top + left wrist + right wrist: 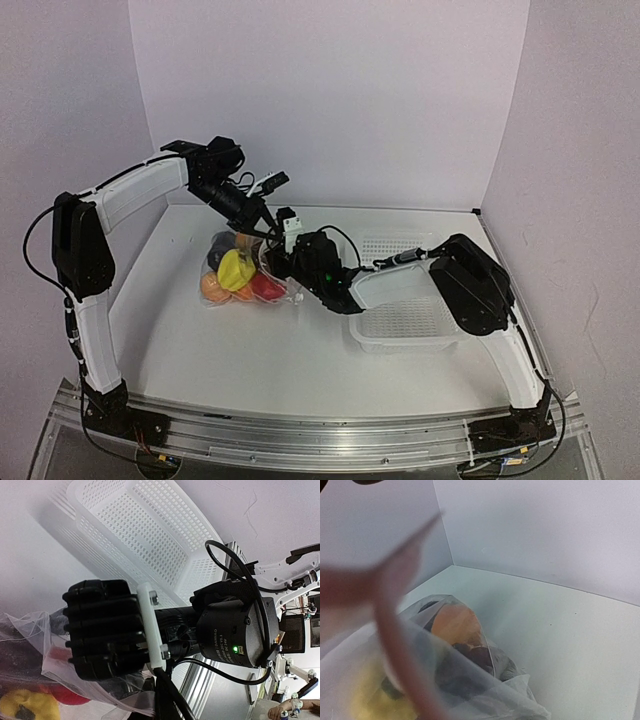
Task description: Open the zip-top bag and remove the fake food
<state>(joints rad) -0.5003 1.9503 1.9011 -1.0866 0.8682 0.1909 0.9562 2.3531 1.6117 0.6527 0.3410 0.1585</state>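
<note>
**Left arm.** The left fingers [260,226] hang over the far edge of the clear, crinkly zip-top bag [240,298] and are pressed together. Whether any film is pinched between them cannot be told.

**Bag.** It lies on the white worktop [200,350], left of centre, with its long axis running roughly left to right. It is packed with the coloured plastic fake food [237,270].

**Right arm.** The right fingers [274,258] meet the bag at its right-hand end. That end, probably the mouth, therefore faces the right arm, while the left arm sits above and behind the bag. The gap between the right fingers cannot be read in any view.

**Basket.** The white perforated plastic basket [405,310] stands to the right, apart from the bag.

**Views compared.**
- The overhead view alone gives the whole layout.
- The left wrist view shows the right arm's black wrist housing [102,630] across the bag's film, with the basket behind. It does not show the left arm's own fingers.
- The right wrist view alone shows a blurred pink strip [400,645], likely the zip edge, just before the lens. Orange, dark and yellow pieces lie behind the film.
</note>
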